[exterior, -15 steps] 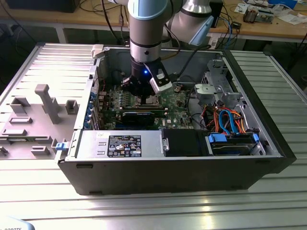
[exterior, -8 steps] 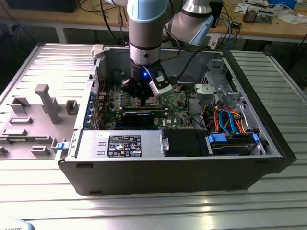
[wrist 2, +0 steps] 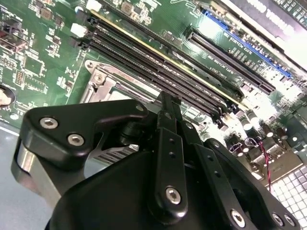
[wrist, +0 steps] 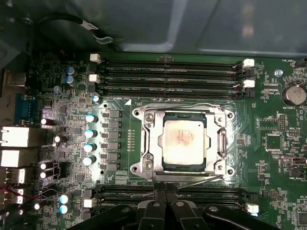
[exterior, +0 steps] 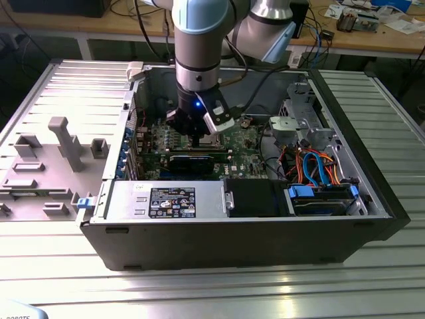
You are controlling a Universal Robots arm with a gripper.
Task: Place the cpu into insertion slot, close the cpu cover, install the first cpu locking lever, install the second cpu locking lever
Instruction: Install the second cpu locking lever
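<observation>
Gripper (exterior: 201, 138) low over the board, cpu seated under its cover.

Nearest in the first wrist view: black fingers (wrist: 156, 213) pressed together, nothing between them, over the memory slots (wrist: 168, 194) just beside the socket. Past the fingertips: cpu (wrist: 184, 140) lies flat in the slot (wrist: 184, 165), silver top showing through the cut-out. Cover (wrist: 148, 139) is down flat around the chip. A thin wire lever (wrist: 204, 179) runs along the socket edge nearest the fingers; another lever (wrist: 172, 104) lies along the opposite edge. Whether either is latched, cannot tell. Beyond the socket: a second bank of memory slots (wrist: 168, 76), then the case wall (wrist: 192, 24). In the exterior view the arm (exterior: 197, 46) stands upright inside the open case (exterior: 232, 239), over the board's (exterior: 246, 143) middle.
</observation>
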